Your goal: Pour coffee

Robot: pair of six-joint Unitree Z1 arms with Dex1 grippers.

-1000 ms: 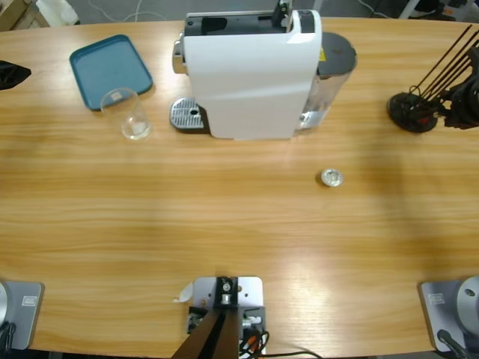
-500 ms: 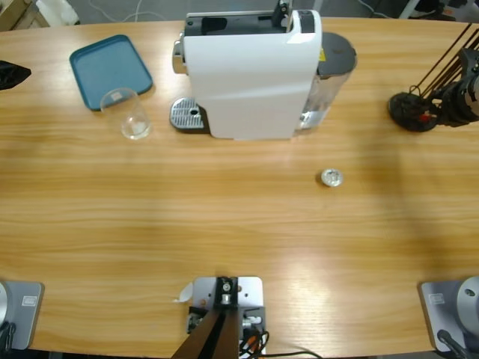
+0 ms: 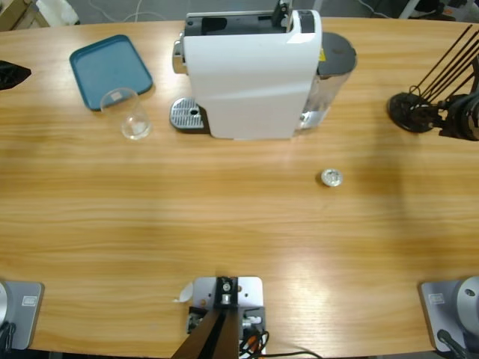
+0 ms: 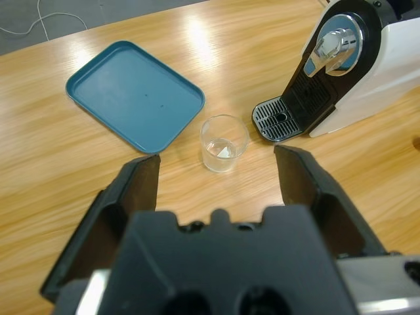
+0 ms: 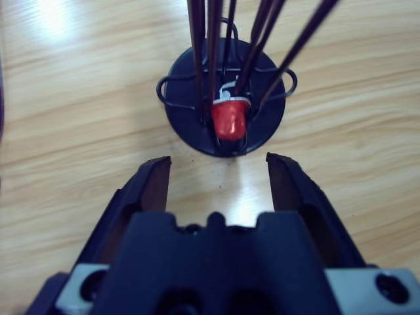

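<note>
We see a long wooden table (image 3: 224,224) with a pale grain and glare patches; beyond its far edge a strip of grey floor, cables, a cardboard box and a white bag show. A blue tray (image 3: 111,70) lies near the far left corner. Just beside the tray's near edge stands a clear glass (image 3: 132,114), upright; in the left wrist view the glass (image 4: 224,143) looks nearly empty, and we see no coffee in it. A white coffee machine (image 3: 251,75) sits at the far edge near the middle, its drip grate (image 3: 187,114) facing left, just beside the glass but not touching. A small silver capsule (image 3: 331,177) lies alone on the wood, nearer to us than the machine and to its right. A black wire stand (image 3: 412,111) sits by the right edge; the right wrist view shows the stand's round base (image 5: 226,105) with thin dark rods rising from it and a red capsule (image 5: 230,119) held among them.

The left gripper (image 4: 216,174) hovers above the table, pointed at the glass, jaws spread wide, holding nothing; the glass sits between them but farther off. In the high view the left arm barely shows at the left edge. The right gripper (image 5: 218,174) is aimed down at the stand's base, jaws wide apart, gripping nothing. In the high view the right gripper (image 3: 462,118) pokes in at the right edge, just beside the stand.
</note>
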